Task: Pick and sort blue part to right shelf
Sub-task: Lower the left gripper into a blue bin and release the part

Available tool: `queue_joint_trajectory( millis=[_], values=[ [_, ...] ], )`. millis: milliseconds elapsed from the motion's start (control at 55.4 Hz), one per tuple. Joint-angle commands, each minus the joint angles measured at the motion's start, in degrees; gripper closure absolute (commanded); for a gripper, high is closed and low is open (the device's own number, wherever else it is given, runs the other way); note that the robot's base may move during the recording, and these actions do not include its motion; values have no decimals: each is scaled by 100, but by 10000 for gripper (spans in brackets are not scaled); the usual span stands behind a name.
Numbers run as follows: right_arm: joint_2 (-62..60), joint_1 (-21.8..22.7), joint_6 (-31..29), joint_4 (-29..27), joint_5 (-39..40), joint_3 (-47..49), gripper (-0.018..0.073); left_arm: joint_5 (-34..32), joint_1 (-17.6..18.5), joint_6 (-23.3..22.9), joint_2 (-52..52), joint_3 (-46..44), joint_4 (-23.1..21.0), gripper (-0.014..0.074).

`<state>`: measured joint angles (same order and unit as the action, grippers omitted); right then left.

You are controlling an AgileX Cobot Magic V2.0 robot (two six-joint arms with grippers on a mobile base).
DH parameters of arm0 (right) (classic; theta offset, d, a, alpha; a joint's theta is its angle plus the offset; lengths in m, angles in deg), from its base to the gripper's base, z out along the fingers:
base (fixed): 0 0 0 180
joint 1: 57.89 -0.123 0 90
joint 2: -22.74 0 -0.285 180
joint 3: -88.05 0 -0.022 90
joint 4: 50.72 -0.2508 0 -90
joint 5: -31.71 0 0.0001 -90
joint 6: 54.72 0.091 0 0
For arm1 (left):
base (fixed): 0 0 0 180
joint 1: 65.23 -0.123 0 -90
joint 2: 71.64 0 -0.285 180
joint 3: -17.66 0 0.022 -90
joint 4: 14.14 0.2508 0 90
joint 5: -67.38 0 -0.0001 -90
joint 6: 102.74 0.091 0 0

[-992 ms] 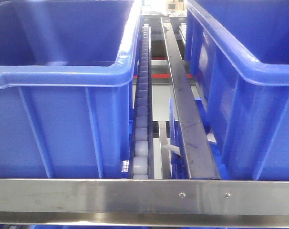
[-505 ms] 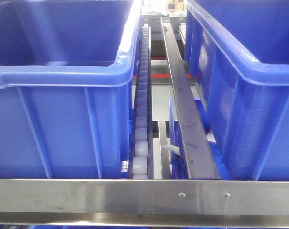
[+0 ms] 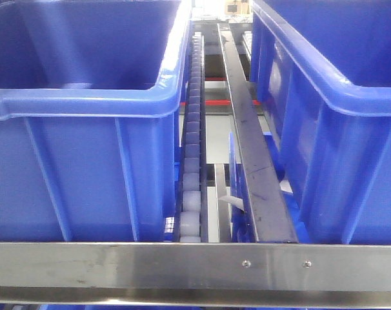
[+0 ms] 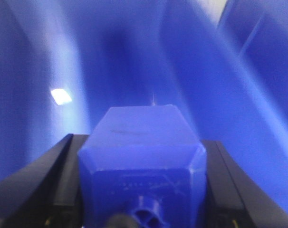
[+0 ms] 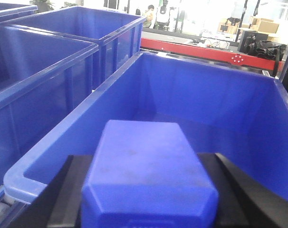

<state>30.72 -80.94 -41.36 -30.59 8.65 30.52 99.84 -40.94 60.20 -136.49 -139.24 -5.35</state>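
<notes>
Placement step, by judgement: the right gripper (image 5: 151, 190) clamps a blue rectangular plastic part (image 5: 146, 156) at lower centre above a large blue plastic bin (image 5: 206, 95) of the steel-framed right shelf (image 3: 182, 265), the left gripper (image 4: 141, 185) clamps another blue plastic block (image 4: 141, 133); next, lower and release.

A left bin (image 3: 86, 161) and a right bin (image 3: 337, 129) are being carried on the shelf (image 3: 260, 174) behind its front rail (image 3: 182, 265), with a roller track (image 3: 192, 129) between them.

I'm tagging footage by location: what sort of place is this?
Probably a factory or warehouse floor: a steel flow rack with a roller track, large blue bins sitting on it, and stacked cartons in the bright hall behind.
</notes>
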Motion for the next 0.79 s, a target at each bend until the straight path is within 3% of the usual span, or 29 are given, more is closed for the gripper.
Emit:
queue_joint_trajectory(
  millis=[0, 162, 397, 650, 776],
  values=[
    [103, 8, -32, 128, 535, 148, 348, -218, 16, -16, -698, -619, -48, 303],
    [103, 8, -32, 128, 535, 148, 348, 97, -36, -16, -2232, -1484, 60, 303],
    [103, 8, -32, 128, 491, 148, 348, 770, -427, -28, -3874, -2665, -51, 303],
    [103, 8, -32, 128, 391, 148, 348, 1097, -618, -3, -4670, -3024, -41, 293],
    [103, 8, -32, 128, 342, 148, 348, 1085, -667, -3, -4678, -3024, -41, 213]
  ],
)
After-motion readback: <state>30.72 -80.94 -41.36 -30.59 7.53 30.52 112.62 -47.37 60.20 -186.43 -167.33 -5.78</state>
